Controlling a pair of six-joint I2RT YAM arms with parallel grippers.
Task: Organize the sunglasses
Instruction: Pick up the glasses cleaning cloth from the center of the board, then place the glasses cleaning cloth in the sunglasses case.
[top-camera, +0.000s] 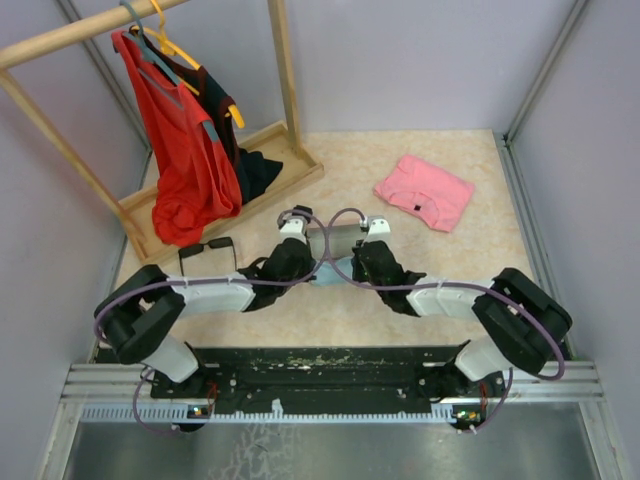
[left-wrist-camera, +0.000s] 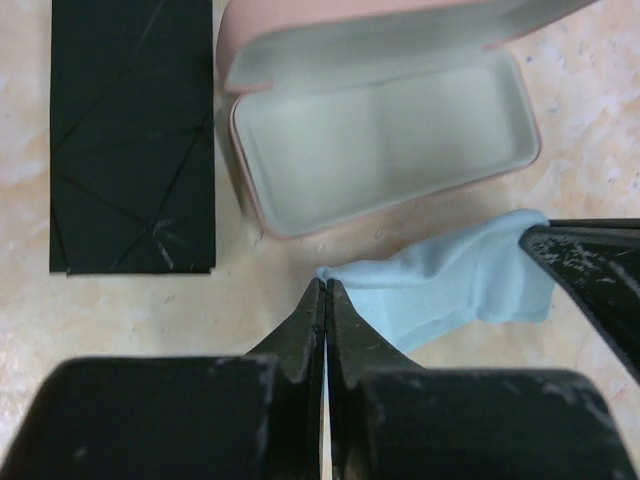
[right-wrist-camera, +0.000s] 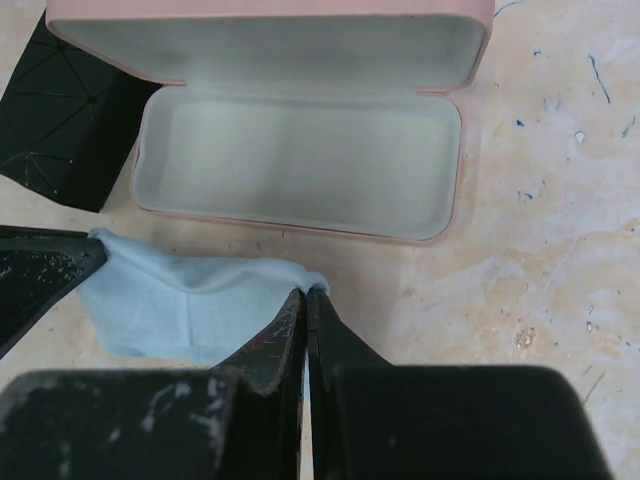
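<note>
One pink case (left-wrist-camera: 390, 140), one black case (left-wrist-camera: 130, 130), one cloth (left-wrist-camera: 450, 285), one sunglasses (top-camera: 207, 254).

Pair seen: one pair of sunglasses (top-camera: 207, 254) (caught only by the top view)
Frame: dark and thin, two squarish rims side by side, joined by a short bridge
Lenses: dark
Pose: standing on the table (top-camera: 400, 300), lenses upright, the row slightly slanted with its right end farther from the bases
Temples: unfolded, reaching toward the bases
Place: left part of the table, just beyond the left arm (top-camera: 215, 293), contact not discernible; near the wooden rack base (top-camera: 290, 180)
</note>
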